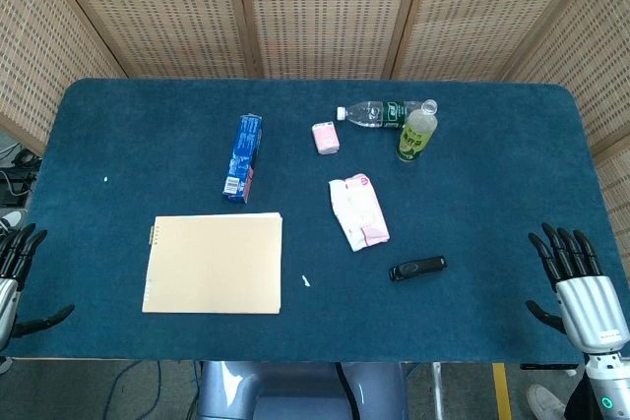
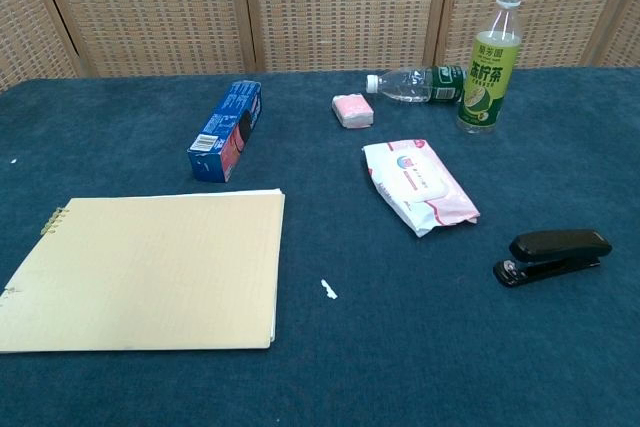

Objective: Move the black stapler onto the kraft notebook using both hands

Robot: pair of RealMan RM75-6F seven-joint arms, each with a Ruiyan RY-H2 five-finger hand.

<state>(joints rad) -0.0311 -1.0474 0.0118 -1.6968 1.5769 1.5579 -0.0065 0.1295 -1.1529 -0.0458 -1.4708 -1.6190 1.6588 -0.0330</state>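
The black stapler (image 1: 417, 268) (image 2: 552, 256) lies on the blue table front right, closed, pointing sideways. The kraft notebook (image 1: 214, 263) (image 2: 146, 270) lies flat at the front left, spiral binding on its left edge. My right hand (image 1: 579, 287) hangs at the table's right front edge, fingers spread and holding nothing, well right of the stapler. My left hand (image 1: 14, 272) shows at the left front edge, fingers apart, empty, left of the notebook. Neither hand appears in the chest view.
A white and pink wipes pack (image 1: 358, 211) (image 2: 419, 185) lies just behind the stapler. Further back are a blue box (image 1: 243, 156) (image 2: 226, 130), a small pink pack (image 1: 326, 137), a lying clear bottle (image 1: 372, 114) and an upright green tea bottle (image 1: 417, 132) (image 2: 489, 67).
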